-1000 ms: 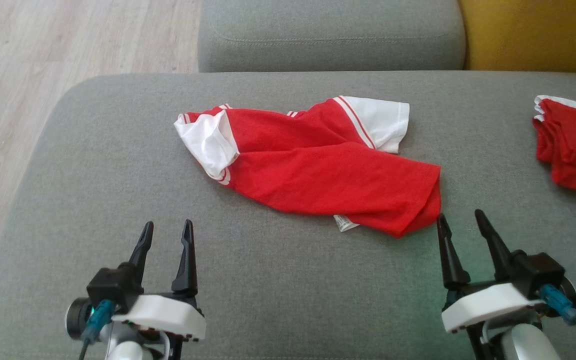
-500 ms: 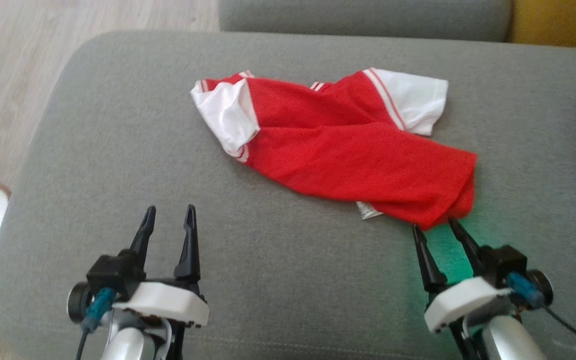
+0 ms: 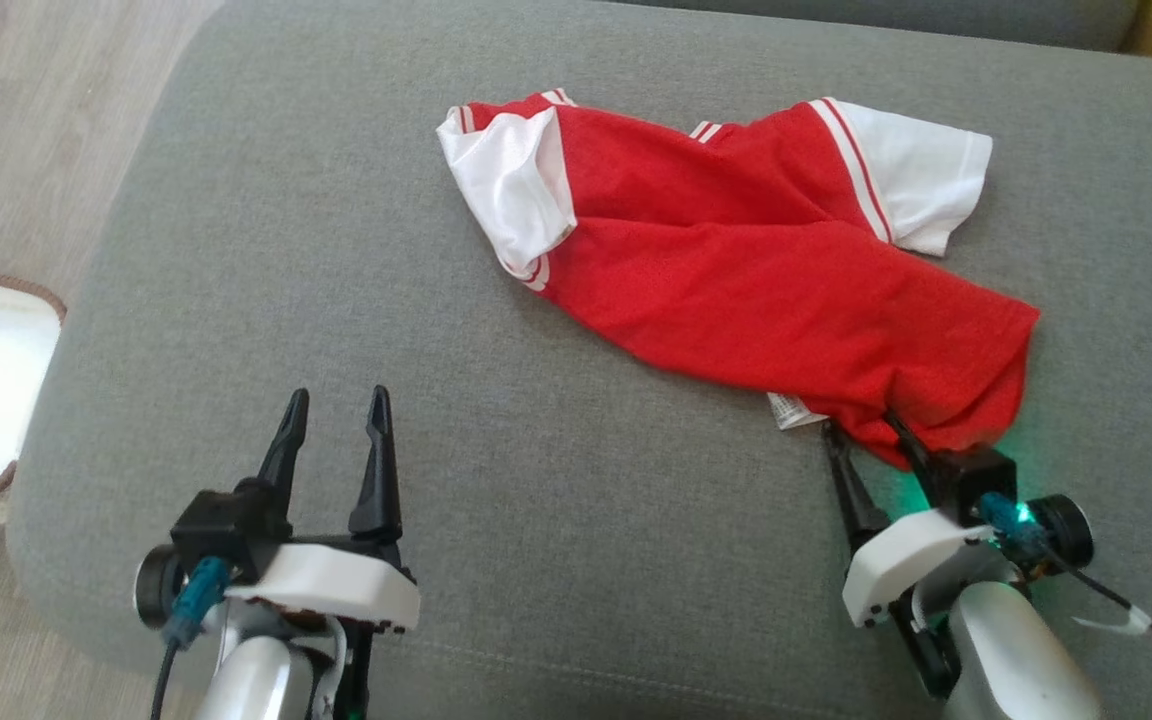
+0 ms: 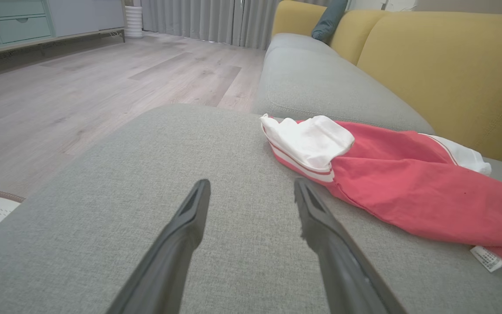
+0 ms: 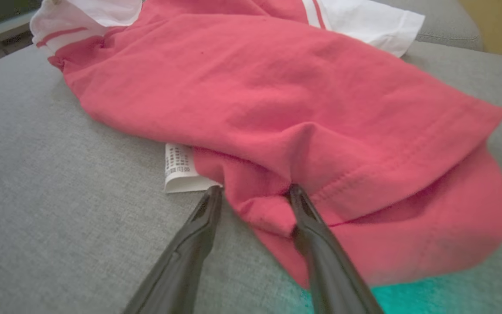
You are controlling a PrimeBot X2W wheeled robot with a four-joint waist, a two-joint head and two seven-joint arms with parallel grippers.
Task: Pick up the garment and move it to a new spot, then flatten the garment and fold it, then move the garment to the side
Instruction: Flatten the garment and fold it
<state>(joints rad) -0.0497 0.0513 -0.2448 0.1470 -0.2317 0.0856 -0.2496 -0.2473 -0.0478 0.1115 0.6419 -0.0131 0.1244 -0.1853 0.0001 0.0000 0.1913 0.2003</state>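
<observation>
Grey cushion [image 3: 236, 250] lay under garment [image 3: 756, 270], long axis diagonal, hem toward right gripper [image 3: 861, 425], parted astride hem; left gripper [image 3: 338, 392] parted.

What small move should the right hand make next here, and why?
Probably shut the right hand: its open fingers straddle a bunched fold at the hem of the red garment, beside the white label, so a pinch there should catch cloth for lifting.
</observation>
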